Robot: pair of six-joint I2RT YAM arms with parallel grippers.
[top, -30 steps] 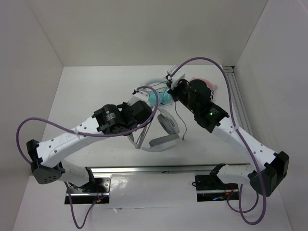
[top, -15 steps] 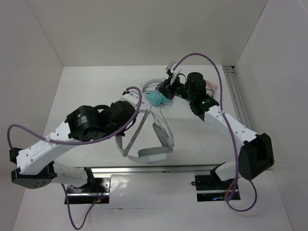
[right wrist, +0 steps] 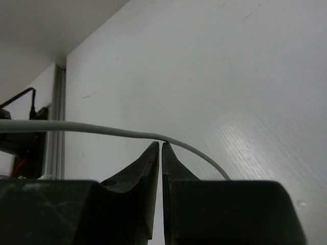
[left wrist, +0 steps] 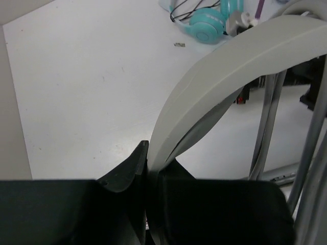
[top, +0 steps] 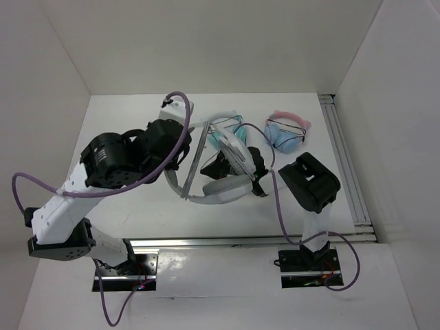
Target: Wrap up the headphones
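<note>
Wrapping looks well under way: near the middle of the desk the left pincer clamps the headphones by their headband, the right pincer seems nipped shut on the loose cable, leaving the rest of the winding for the 2 pincers.

Findings: a teal pair of headphones is lying on the white table, with a dark cable looping beside its cups. A blue pair with a pink band is lying just right of the teal pair, not touching it. A side rail is running well right of the teal pair. A metal bar is lying crosswise, well nearer than the teal pair. A small scrap is lying near the teal pair.
</note>
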